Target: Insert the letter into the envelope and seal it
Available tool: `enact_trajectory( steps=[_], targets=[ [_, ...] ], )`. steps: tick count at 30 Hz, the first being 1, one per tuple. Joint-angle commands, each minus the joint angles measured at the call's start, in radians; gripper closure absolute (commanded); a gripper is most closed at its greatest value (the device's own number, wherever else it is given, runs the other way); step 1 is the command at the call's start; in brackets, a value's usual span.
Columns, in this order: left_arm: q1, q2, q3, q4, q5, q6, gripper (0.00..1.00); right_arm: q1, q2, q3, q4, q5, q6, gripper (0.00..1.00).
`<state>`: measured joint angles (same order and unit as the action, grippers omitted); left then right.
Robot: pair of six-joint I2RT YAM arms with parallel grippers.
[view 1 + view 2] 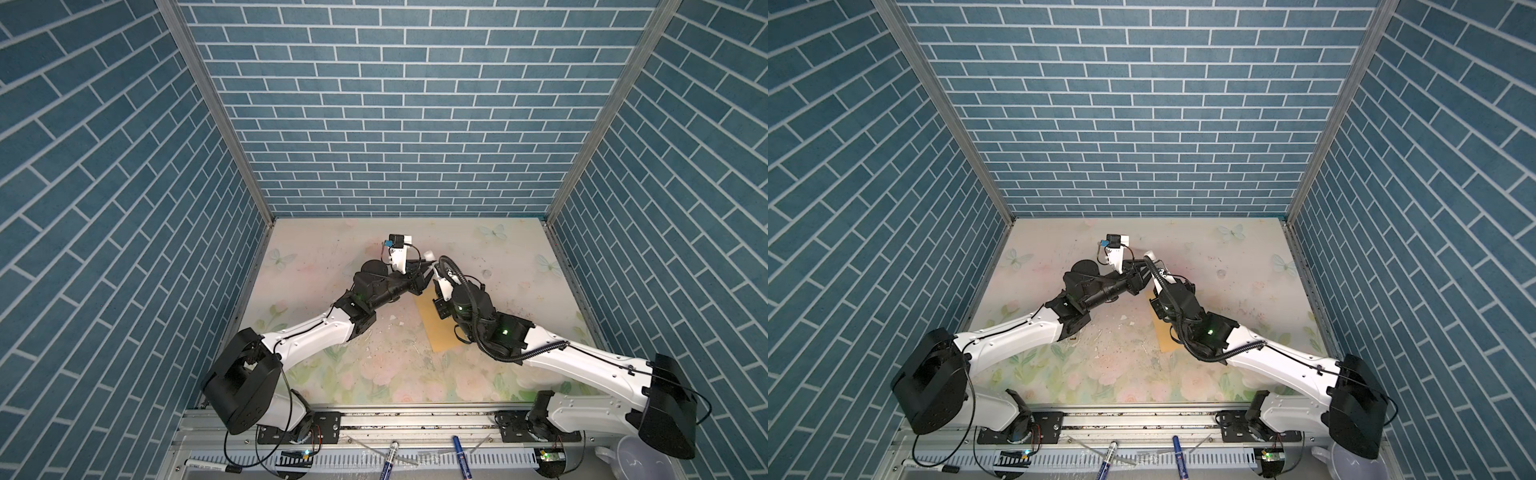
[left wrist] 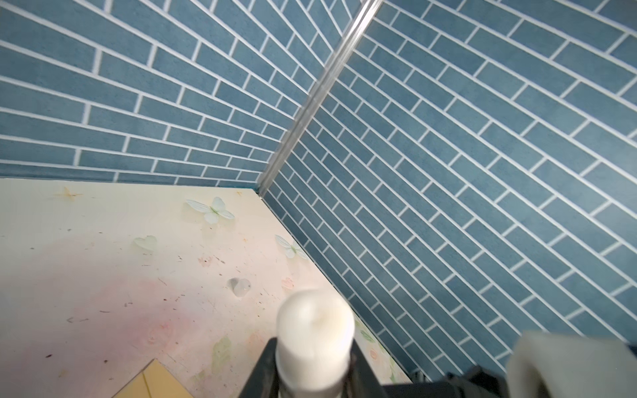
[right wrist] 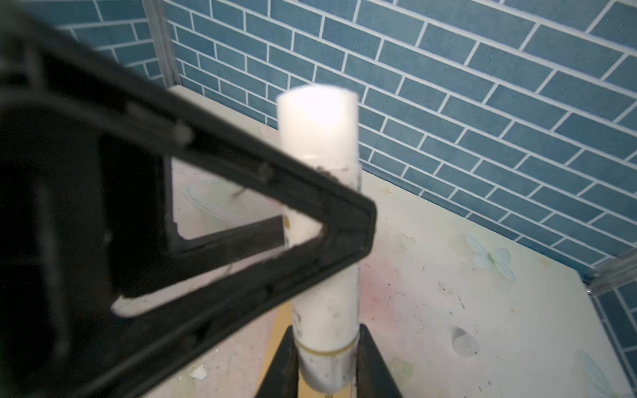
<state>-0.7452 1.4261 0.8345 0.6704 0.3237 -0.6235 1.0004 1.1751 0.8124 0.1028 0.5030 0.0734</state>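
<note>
The envelope (image 1: 434, 334) lies flat on the bench (image 1: 498, 257) under the right arm; the letter is out of view, presumably inside. Sealing looks to be the step in hand: the right gripper (image 3: 327, 341) has its fingers clamped on a white stick (image 3: 319, 138), likely glue; the left gripper (image 2: 314, 344) has its fingers flanking the cap, grip unclear. Next: the left gripper opens, then closes again. No legible writing.

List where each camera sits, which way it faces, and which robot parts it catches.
Both top views: high at the front, looking down at the table and envelope; the left arm and right arm both show.
Left wrist: on the left arm, facing the back right corner; the left gripper straddles the white stick.
Right wrist: on the right arm, facing the back wall; the right gripper clamps the stick, and a left finger crosses.
Shared: both wrist views show the stick.
</note>
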Motion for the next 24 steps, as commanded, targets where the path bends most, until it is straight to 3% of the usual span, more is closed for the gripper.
enact_trajectory(
  steps=[1,6,12,19,24],
  targets=[
    [-0.014,-0.038,-0.027,0.027,0.058,0.029,0.57,-0.039,-0.061,-0.048,0.095,-0.157,0.062,1.0],
    [-0.01,-0.058,-0.042,0.051,0.082,0.039,0.4,-0.108,-0.111,-0.085,0.115,-0.295,0.113,1.0],
    [0.033,-0.08,-0.092,0.191,0.166,0.026,0.2,-0.202,-0.164,-0.108,0.119,-0.546,0.155,1.0],
    [0.058,-0.107,-0.116,0.273,0.281,0.045,0.17,-0.318,-0.205,-0.121,0.161,-0.914,0.241,1.0],
    [0.061,-0.105,-0.12,0.316,0.325,0.046,0.17,-0.363,-0.191,-0.13,0.237,-1.092,0.315,1.0]
  ],
)
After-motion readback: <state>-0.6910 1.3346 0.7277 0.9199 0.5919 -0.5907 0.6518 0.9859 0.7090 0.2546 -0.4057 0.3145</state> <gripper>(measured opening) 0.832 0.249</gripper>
